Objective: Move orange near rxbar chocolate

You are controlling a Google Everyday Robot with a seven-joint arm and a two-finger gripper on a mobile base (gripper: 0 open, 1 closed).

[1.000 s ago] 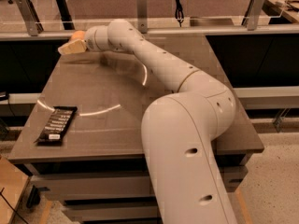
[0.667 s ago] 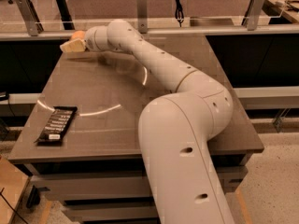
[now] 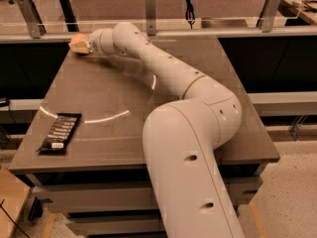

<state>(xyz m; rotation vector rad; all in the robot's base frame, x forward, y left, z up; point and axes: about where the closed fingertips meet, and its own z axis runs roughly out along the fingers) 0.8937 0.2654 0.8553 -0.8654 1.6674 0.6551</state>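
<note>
The rxbar chocolate is a flat black wrapper with white print, lying near the table's front left edge. My gripper is at the far back left corner of the table, at the end of the long white arm. A small orange-coloured patch, which looks like the orange, shows at the gripper's tip, mostly hidden by it. I cannot tell whether it is held. The gripper and the bar are far apart, at opposite ends of the table's left side.
The dark table has a low clear barrier with metal posts along its back edge. My arm's large white body covers the front middle. Floor drops off at the right.
The gripper has closed partway at the far corner. The arm's body has moved a little. The black bar has not moved.
</note>
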